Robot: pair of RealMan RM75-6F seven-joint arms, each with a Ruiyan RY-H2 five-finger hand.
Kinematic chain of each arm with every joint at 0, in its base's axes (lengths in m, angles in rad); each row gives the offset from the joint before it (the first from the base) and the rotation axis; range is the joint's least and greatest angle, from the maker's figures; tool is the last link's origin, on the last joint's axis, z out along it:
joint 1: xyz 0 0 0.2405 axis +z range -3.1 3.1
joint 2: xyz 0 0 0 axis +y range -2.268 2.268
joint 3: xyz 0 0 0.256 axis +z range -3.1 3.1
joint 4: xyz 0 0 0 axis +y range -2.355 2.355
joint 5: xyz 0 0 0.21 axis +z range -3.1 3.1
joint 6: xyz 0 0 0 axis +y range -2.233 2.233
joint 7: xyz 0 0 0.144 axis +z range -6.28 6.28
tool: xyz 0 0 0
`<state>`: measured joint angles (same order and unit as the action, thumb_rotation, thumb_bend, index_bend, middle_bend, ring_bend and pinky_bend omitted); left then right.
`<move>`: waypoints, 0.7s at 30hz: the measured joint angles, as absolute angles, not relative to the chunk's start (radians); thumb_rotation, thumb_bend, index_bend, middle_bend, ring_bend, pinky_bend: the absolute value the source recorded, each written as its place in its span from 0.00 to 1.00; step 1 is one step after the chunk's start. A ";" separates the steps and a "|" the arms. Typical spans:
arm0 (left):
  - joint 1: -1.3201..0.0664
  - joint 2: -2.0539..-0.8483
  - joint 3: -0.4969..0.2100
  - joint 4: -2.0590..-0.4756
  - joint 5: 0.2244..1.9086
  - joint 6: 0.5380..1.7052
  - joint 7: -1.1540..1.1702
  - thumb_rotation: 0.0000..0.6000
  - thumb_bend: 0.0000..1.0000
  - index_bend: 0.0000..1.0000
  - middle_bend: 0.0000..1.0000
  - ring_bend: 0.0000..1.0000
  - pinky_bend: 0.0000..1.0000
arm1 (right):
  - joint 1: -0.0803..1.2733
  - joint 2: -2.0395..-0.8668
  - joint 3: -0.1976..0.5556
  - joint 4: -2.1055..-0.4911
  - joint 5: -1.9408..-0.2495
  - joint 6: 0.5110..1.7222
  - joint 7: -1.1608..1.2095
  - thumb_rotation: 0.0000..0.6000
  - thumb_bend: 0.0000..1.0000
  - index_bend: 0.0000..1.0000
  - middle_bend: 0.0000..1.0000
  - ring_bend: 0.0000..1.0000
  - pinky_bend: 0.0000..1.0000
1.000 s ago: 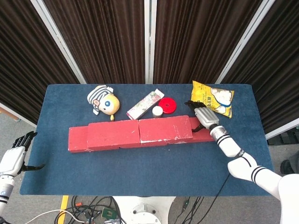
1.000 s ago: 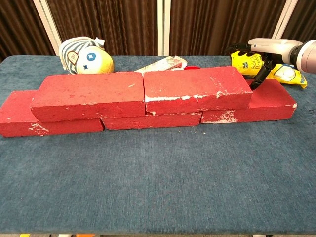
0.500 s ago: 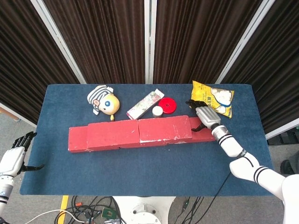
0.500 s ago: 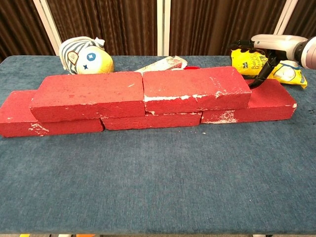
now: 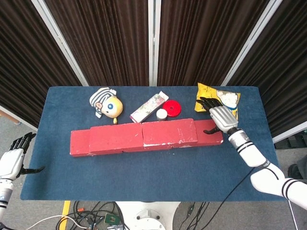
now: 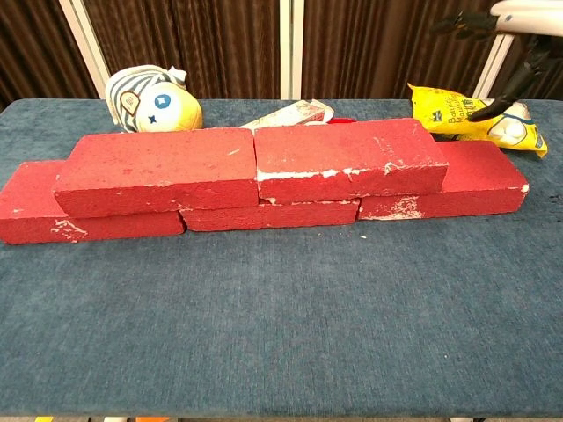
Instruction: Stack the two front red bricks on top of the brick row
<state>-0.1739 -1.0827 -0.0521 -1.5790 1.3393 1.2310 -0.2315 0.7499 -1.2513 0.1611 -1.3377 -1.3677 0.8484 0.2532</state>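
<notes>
I am holding my right hand, fingers spread and empty, above the row's right end; both upper bricks are lying lengthwise on the brick row, leftward.

Empty right hand above bricks

Likely lab: curtained booth, floor cables

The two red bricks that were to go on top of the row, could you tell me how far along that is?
Done: both upper red bricks lie end to end on the bottom row, visible in both views. In hand: nothing; the right hand hovers above the row's right end with fingers spread, and the left hand hangs off the table. Left: apparently nothing but withdrawing.
</notes>
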 measured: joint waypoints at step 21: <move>-0.090 -1.085 -0.026 -1.670 1.405 1.434 0.013 1.00 0.00 0.00 0.00 0.00 0.00 | 0.266 -1.163 -0.053 -1.544 -1.587 1.472 -0.092 1.00 0.00 0.00 0.00 0.00 0.00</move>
<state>-0.0905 -1.0848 -0.0265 -1.6699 1.4052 1.4335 0.0135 0.2660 -1.1631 -0.0533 -1.5442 -1.5869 1.4717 -0.0923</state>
